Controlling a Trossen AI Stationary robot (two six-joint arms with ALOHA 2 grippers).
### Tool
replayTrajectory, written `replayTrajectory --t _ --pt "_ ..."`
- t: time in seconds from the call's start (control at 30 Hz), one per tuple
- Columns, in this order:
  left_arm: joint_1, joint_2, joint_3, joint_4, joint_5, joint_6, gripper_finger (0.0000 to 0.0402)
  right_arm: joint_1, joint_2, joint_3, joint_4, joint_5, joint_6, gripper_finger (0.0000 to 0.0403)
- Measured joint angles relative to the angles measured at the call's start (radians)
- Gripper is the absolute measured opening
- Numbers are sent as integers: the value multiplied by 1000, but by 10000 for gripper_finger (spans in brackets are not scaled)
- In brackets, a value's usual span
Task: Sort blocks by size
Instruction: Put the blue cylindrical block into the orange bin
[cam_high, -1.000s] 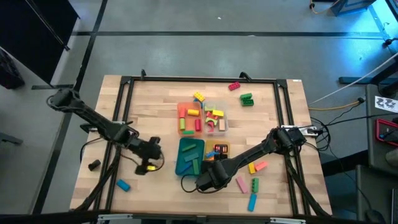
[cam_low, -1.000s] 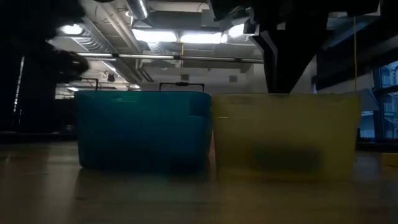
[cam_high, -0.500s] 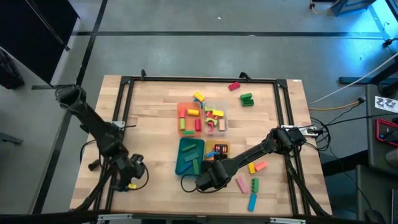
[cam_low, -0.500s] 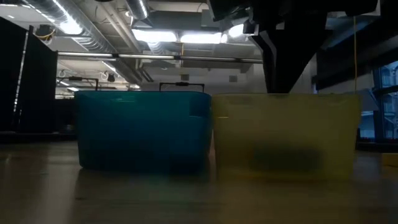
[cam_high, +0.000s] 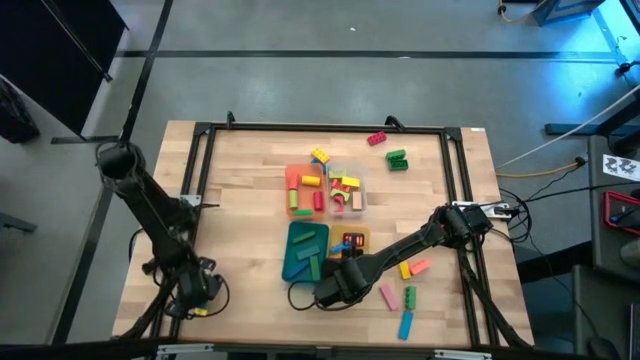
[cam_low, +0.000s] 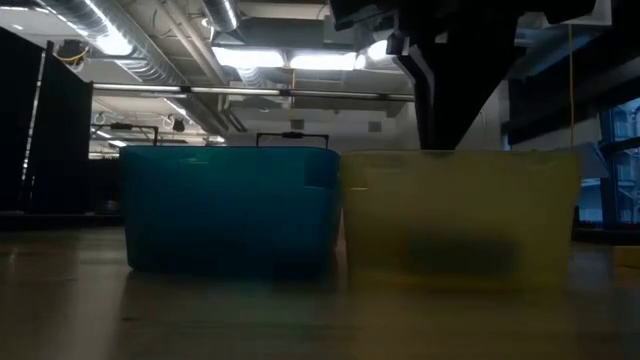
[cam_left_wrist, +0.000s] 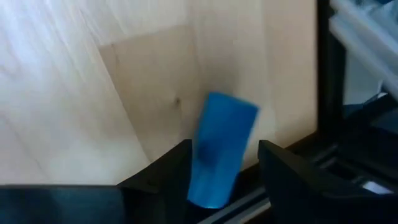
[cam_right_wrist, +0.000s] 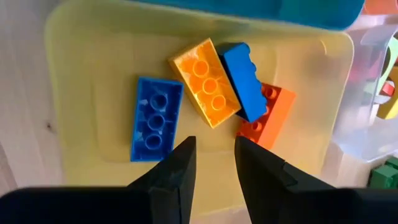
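— Left gripper (cam_left_wrist: 219, 168)?
— Down at the table's (cam_high: 240, 180) near-left corner, fingers apart, straddling a blue block (cam_left_wrist: 221, 155) flat on the wood. Not yet clamped.

— Right gripper (cam_right_wrist: 214, 163)?
— Over the yellow tray (cam_right_wrist: 74, 62), fingers slightly apart, nothing between them. Below: two blue bricks, a yellow-orange brick (cam_right_wrist: 205, 81) and an orange one.

— Other blocks?
— Mixed colours in the orange tray (cam_high: 297, 187) and clear tray (cam_high: 349, 194) behind the yellow tray; green bars in the teal tray (cam_high: 304, 250) beside it; loose ones right of it, near the table's front, and two toward the far edge.
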Motion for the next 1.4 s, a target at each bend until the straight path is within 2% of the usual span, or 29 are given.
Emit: replayTrajectory --t 0.33,0.47,0.57,0.63,0.77,1.03,1.13,1.3,1.4 --pt "-29 131 6 10 8 -7 164 0 0 0 13 -2 0 111" --pt "-16 117 3 22 11 -37 159 0 0 0 -6 -7 0 111" --pt "13 90 7 19 12 -46 134 0 -7 0 -76 -11 4 111" --pt "41 79 18 31 -11 -33 116 0 -21 1 -123 -10 23 111" --pt "119 58 38 31 -34 29 114 0 -70 1 -119 -10 27 111" --pt "332 9 83 0 -35 284 116 1 -190 0 -121 17 36 111" --pt "421 -1 137 -79 -48 422 120 1 -220 0 -122 17 63 111" --pt "570 -2 240 -149 -164 740 123 14 -258 0 -122 22 62 111" --pt "656 -2 295 -150 -290 933 124 29 -289 0 -121 56 56 111"
